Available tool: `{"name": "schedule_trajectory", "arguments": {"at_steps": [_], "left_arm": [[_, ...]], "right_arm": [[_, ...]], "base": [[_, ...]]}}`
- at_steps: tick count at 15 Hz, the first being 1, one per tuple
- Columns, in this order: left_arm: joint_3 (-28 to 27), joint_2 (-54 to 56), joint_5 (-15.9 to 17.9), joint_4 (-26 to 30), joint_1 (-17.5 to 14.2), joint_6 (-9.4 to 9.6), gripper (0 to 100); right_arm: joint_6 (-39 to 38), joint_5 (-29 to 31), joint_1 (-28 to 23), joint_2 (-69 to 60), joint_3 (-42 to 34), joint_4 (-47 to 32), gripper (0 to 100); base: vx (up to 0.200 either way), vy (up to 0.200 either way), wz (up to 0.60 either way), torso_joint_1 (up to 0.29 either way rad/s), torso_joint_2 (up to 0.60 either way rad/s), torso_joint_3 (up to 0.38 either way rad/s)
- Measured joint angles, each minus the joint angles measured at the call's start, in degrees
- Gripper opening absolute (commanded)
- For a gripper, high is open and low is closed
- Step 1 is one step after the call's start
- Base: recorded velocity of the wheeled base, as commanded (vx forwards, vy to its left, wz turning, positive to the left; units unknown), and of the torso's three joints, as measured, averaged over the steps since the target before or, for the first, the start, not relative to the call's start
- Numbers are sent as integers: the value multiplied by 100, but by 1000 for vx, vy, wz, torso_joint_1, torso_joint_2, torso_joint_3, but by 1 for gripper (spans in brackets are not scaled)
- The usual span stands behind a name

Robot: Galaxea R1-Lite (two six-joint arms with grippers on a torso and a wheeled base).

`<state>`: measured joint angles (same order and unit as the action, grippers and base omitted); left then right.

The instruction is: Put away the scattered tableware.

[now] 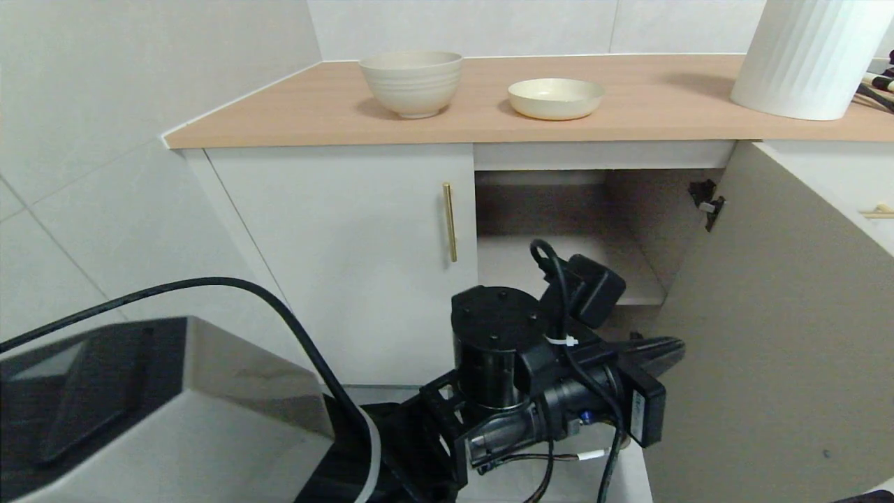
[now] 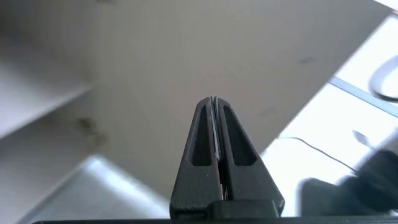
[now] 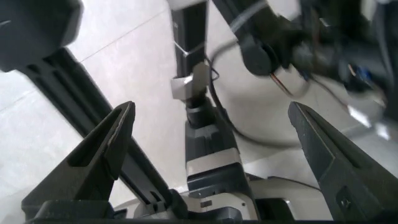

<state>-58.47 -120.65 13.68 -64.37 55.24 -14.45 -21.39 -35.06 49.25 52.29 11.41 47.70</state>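
Deep bowl [image 1: 411, 82] near left rear corner of the counter [image 1: 649, 105], shallow dish [image 1: 556, 97] beside it, apart; left gripper [image 2: 213, 101] jaws clenched together, facing the open cabinet door [image 1: 768, 314]; right gripper [image 3: 211, 107] jaws released, spread wide.

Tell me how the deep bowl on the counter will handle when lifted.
The bowl looks thick-walled, so probably stiff. Ridges on its wall may aid grip. Its foot is narrower than its rim, so a high push might tip it.
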Motion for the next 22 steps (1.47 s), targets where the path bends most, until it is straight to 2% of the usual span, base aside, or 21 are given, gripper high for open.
{"name": "schedule_trajectory", "arguments": {"at_steps": [4, 7, 9, 12, 13, 14, 15, 16, 17, 19, 22], "left_arm": [[745, 734, -35, -55, -783, 24, 0], [1512, 1663, -41, 224, -1604, 35, 0], [1908, 2448, -41, 1072, -2159, 79, 0], [2089, 3774, -44, 3202, -2892, 145, 0], [2080, 4213, -41, 3790, -3167, 162, 0], [2065, 4568, -41, 4144, -3443, 176, 0], [2052, 4860, -40, 4262, -3691, 184, 0], [2047, 5094, -41, 4330, -3871, 189, 0], [2047, 5243, -46, 4329, -3964, 191, 0], [2027, 5417, -49, 4333, -4137, 196, 0], [2038, 5499, -40, 4337, -4190, 197, 0]], "right_arm": [[0, 597, -105, 542, 182, 11, 100], [16, 747, -492, 1340, 691, 26, 100], [65, 789, -870, 2020, 1209, 6, 100], [402, 868, -1417, 3213, 2099, -178, 100], [539, 1090, -1593, 3628, 2376, -321, 100], [653, 1534, -1714, 3991, 2573, -385, 100], [774, 2294, -1770, 4322, 2726, -389, 100], [862, 3000, -1773, 4598, 2861, -391, 100], [911, 3220, -1709, 4741, 2944, -446, 100], [968, 3271, -1582, 4608, 3170, -1068, 100], [991, 3195, -1620, 3845, 3528, -2381, 100]], "base": [[0, 0, 0, 0, 0, 0], [0, 0, 0, 0, 0, 0], [0, 0, 0, 0, 0, 0], [0, 0, 0, 0, 0, 0], [0, 0, 0, 0, 0, 0], [0, 0, 0, 0, 0, 0], [0, 0, 0, 0, 0, 0], [0, 0, 0, 0, 0, 0], [0, 0, 0, 0, 0, 0], [0, 0, 0, 0, 0, 0], [0, 0, 0, 0, 0, 0]]}}
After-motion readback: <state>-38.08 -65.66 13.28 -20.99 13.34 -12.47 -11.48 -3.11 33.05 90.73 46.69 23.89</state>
